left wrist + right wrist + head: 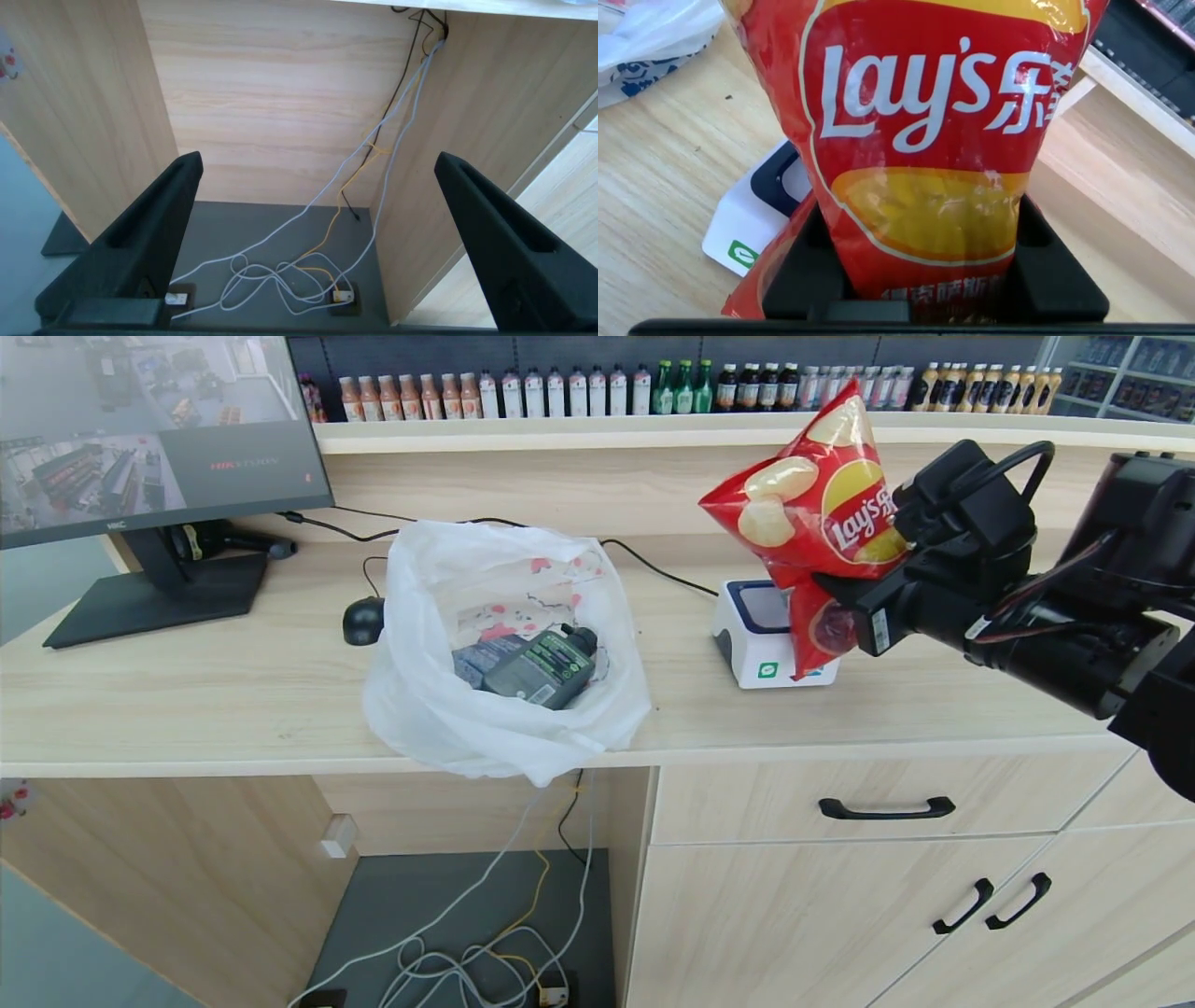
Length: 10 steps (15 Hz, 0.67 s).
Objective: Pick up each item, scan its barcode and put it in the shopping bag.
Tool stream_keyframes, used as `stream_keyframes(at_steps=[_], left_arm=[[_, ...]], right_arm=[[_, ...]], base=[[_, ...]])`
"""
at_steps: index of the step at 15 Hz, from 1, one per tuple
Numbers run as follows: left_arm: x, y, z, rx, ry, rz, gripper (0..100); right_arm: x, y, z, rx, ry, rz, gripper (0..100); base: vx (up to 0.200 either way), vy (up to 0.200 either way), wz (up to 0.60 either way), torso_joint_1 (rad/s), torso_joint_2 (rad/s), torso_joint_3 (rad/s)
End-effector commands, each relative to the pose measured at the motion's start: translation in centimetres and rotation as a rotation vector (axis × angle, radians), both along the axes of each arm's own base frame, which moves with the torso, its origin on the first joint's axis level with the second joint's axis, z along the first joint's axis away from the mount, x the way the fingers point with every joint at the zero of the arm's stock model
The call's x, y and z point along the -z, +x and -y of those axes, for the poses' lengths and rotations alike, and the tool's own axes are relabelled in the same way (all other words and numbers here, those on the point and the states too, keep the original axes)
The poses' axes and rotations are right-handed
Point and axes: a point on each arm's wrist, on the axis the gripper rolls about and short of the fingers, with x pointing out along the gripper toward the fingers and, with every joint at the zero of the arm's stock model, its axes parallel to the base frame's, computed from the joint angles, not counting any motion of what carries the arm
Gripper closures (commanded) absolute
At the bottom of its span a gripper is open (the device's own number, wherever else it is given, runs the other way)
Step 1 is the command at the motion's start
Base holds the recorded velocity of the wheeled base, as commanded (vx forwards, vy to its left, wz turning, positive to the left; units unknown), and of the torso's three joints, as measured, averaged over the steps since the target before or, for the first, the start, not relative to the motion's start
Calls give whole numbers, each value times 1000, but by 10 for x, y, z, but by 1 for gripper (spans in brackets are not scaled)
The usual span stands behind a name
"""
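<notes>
Altogether one chip bag (810, 513), one scanner (758, 649), one shopping bag (422, 709).

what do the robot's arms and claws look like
The right arm is matte black, built of chunky rounded housings, with a black cable looping over the wrist, thin red wires along the forearm and a small white label near the right claw. The left claw has two black, wedge-shaped fingers tapering to blunt tips.

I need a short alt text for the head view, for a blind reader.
The right gripper holds a red chip bag at a white scanner on a wooden counter. To its left stands an open white shopping bag with dark items inside.
</notes>
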Motion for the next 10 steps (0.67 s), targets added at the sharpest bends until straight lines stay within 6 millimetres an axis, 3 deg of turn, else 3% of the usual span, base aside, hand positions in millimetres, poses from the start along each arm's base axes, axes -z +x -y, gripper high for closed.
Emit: stream_keyframes(at_steps=[1, 6, 10], left_arm=[[0, 0, 0, 0, 0, 0, 0], [0, 0, 0, 0, 0, 0, 0], [0, 0, 0, 0, 0, 0, 0]], right_arm=[[-10, -9, 2, -4, 15, 31, 100], [-38, -48, 10, -46, 137, 88, 100], [-41, -84, 21, -79, 271, 79, 100]], base=[[0, 0, 0, 0, 0, 0], [0, 0, 0, 0, 0, 0], [0, 0, 0, 0, 0, 0]])
